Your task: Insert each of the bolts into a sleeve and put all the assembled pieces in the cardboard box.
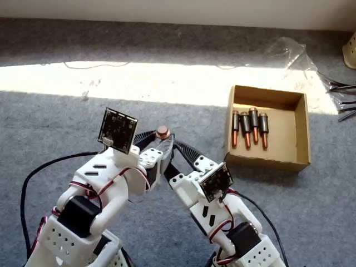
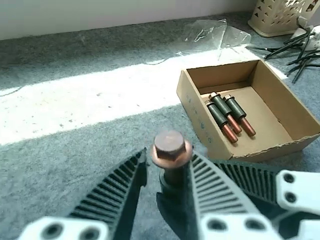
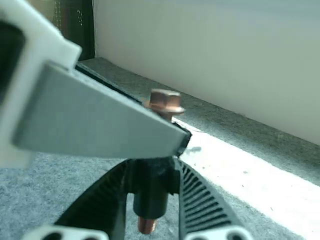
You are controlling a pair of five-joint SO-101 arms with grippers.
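Note:
A copper bolt stands upright where the two arms meet, left of the cardboard box. My left gripper is opening around the bolt, its fingers either side of the shaft just under the hex head. My right gripper is shut on a black sleeve. The bolt runs down through the sleeve and its copper tip pokes out below. One left finger crosses in front of the sleeve top. Several assembled pieces lie side by side in the box.
Grey carpet covers the table, with a bright sunlit band beyond the grippers. A crumpled clear plastic bag lies behind the box. Black rods and a cream basket sit at the far right. A pale wall closes off the back.

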